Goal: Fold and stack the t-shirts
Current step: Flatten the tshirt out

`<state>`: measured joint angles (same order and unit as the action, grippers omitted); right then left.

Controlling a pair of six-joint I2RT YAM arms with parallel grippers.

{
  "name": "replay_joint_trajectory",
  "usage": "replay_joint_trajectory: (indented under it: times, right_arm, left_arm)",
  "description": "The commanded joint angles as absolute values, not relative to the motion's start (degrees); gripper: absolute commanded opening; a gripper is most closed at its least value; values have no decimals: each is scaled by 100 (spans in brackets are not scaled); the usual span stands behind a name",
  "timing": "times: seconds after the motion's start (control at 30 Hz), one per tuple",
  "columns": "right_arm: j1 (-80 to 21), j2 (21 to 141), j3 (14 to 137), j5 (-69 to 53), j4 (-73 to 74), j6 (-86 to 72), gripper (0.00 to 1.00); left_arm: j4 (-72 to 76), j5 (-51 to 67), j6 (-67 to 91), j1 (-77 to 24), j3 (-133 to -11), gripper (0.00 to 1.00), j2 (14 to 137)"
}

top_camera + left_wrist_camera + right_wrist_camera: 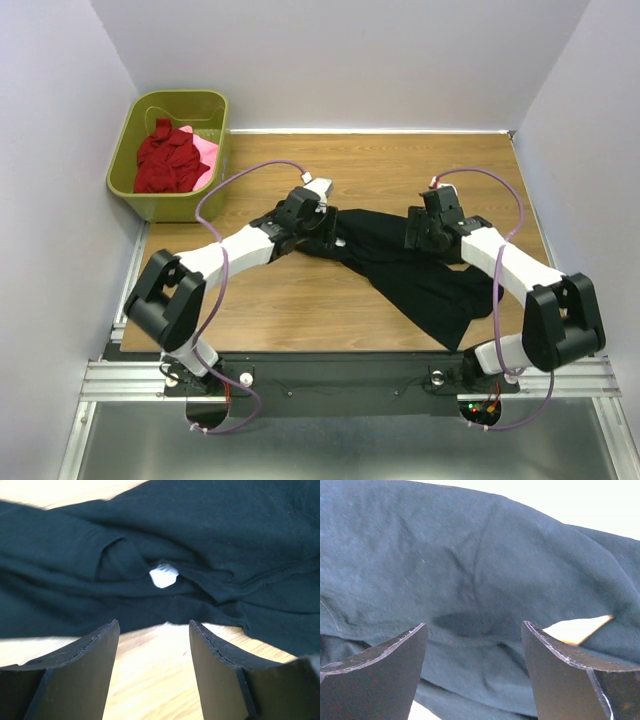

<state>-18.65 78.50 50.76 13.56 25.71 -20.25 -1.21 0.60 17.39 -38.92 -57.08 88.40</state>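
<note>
A large black t-shirt (pixel 410 268) lies crumpled across the middle of the wooden table, trailing toward the front right. My left gripper (pixel 318 222) is open at the shirt's left end; in its wrist view the jaws (pixel 154 630) frame bare wood just short of the black cloth (pixel 210 545), near a white label (pixel 163 576). My right gripper (pixel 418 232) is open over the shirt's upper right part; its jaws (pixel 475 630) hover above the dark cloth (pixel 470 570), holding nothing. A dark red shirt (pixel 165 158) and a pink shirt (pixel 205 152) lie in the basket.
The olive-green plastic basket (pixel 130 175) stands at the back left corner of the table (pixel 280 310). Light walls enclose the table on the left, back and right. The arm bases sit on the metal rail at the near edge.
</note>
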Motion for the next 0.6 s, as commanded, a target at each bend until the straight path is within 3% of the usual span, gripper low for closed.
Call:
replay_joint_trajectory:
  times: [0.0,0.13,0.3,0.43,0.47,0.57]
  right_arm:
    - [-1837,8217,5440,1213,2250,-1802,79]
    - [-1837,8525,5511,1151,2224,-1688,77]
    - [-1837,8780,5555,739,2206,-1608,67]
    - [-1837,8816,5599,720,2224,-1608,43]
    - [-1828,8781,5668,834,2232,-1608,29]
    - [-1828,8587,5940,1280,2250,-1495,11]
  left_arm:
    - [115,474,1477,-3920,-6169,66,9228]
    - [-122,554,1319,-3929,-6407,63,9597]
    - [-299,633,1178,-3920,-6477,58,9949]
    - [-500,747,1081,-3920,-6705,48,10318]
    - [-623,808,1064,-3920,-6767,43,10397]
    - [-834,905,985,-3920,-6952,40,10704]
